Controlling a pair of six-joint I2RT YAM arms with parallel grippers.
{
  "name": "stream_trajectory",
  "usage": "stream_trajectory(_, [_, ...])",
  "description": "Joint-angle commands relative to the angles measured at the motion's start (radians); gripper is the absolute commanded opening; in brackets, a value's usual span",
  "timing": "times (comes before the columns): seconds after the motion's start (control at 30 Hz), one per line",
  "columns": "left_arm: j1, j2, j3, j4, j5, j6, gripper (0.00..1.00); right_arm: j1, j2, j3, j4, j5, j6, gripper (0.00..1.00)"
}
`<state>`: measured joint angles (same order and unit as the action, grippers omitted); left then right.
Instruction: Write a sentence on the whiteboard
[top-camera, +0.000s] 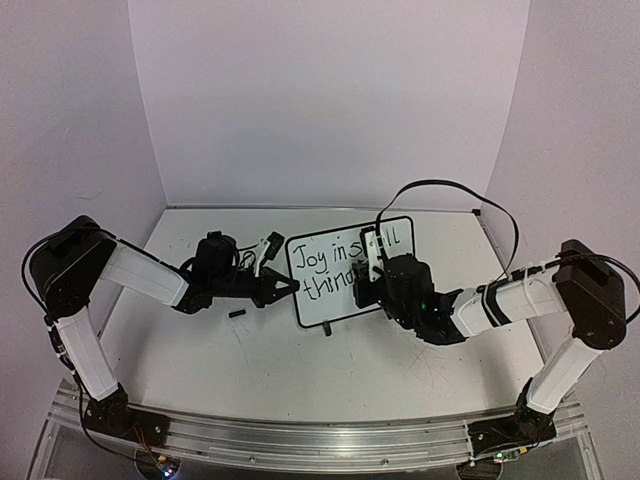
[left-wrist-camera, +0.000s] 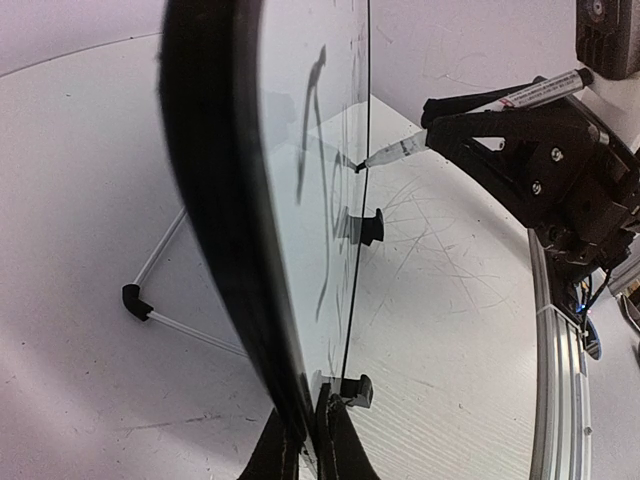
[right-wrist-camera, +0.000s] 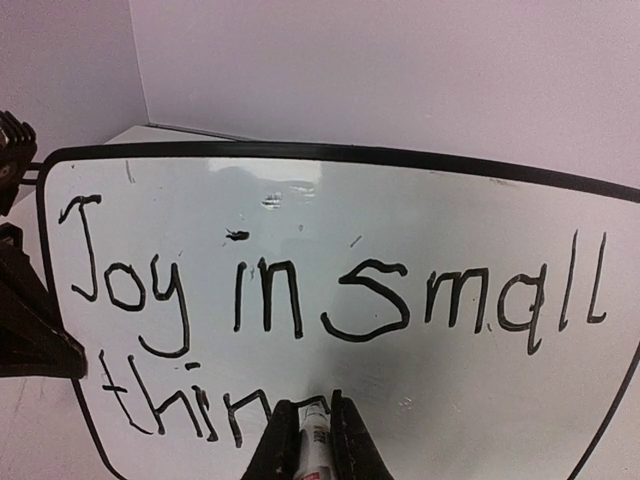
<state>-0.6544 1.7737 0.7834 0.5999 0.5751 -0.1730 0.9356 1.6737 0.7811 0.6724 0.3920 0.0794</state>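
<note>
Your right claw (right-wrist-camera: 305, 412) is clamped on a marker (right-wrist-camera: 314, 432) whose tip touches the whiteboard (right-wrist-camera: 420, 200) just after "thin", below "Joy in small" of the black handwritten sentence (right-wrist-camera: 330, 290); your left claw (left-wrist-camera: 305, 445) pinches the board's black-framed left edge as it stands on the desk (top-camera: 300, 370). The right wrist view shows every letter of "Joy in small", the top view hides the middle behind the right arm (top-camera: 500, 300), and only the left wrist view shows the black feet (left-wrist-camera: 365, 226)

Scratched white tabletop (top-camera: 300, 370), small black piece (top-camera: 237, 313) on it (kind unclear), aluminium rail (top-camera: 320, 440) along near edge.
</note>
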Motion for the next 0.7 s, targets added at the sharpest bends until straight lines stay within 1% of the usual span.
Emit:
stream_trajectory(0.0, [0.019,-0.009,-0.009,-0.081,-0.085,0.073,0.0,-0.019,-0.014,0.04,0.031,0.03,-0.017,0.0])
stream_trajectory(0.37, [0.019,-0.01,-0.008,-0.08,-0.087,0.073,0.0,-0.01,-0.009,-0.034,-0.007,-0.007,0.048,0.0])
stream_trajectory(0.67, [0.019,-0.012,-0.009,-0.081,-0.087,0.072,0.0,0.009,0.03,-0.062,-0.014,-0.026,0.096,0.0])
